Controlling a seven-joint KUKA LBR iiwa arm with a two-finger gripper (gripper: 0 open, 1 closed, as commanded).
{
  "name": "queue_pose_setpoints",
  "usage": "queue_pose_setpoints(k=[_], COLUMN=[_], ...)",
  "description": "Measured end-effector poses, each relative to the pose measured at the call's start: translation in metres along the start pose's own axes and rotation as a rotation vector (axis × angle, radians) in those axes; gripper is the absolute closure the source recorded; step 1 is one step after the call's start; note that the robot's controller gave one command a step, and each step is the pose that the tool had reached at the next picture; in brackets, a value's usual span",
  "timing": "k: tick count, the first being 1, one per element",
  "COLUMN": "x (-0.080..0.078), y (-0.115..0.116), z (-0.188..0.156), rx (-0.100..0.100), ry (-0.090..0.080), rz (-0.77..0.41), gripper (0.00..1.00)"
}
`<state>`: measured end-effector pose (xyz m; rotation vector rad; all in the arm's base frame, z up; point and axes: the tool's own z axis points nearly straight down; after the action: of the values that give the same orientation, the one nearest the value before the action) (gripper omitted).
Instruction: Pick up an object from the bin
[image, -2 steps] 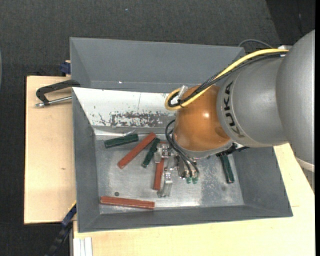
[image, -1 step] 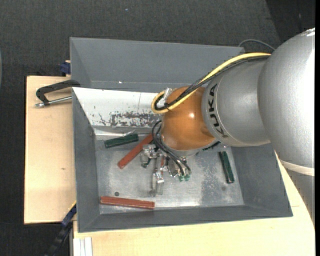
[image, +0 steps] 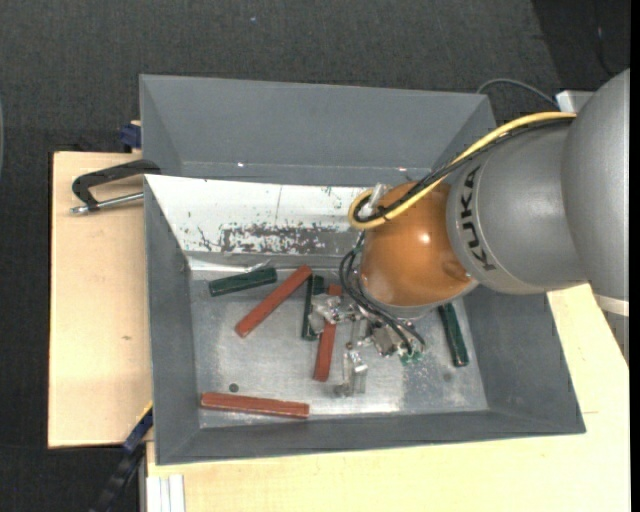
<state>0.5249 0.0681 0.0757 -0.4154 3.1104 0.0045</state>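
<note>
Red and short, the short red stick (image: 324, 352) lies near the middle of the bin (image: 168, 330) floor. The pincer (image: 350, 372) hangs low, just beside it on the arm's side; open or closed, I cannot tell. Around that stick lie a dark green stick (image: 308, 305) just behind, a longer red stick (image: 272, 301) behind-left and a third red stick (image: 255, 405) front-left.

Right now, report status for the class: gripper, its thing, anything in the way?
Gripper low at centre, just beside a red stick. Grip unclear. Green stick close by, at its far end.
</note>
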Motion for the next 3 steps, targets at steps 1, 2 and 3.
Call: queue_pose_setpoints(k=[1,2,3], x=[-0.026,-0.034,-0.04], y=[-0.013,0.039,0.035], z=[-0.032,-0.035,-0.024], rx=[0.005,0.002,-0.002], ry=[0.008,-0.004,-0.001], rz=[-0.075,-0.005,0.13], gripper=[0.0,0.0,0.0])
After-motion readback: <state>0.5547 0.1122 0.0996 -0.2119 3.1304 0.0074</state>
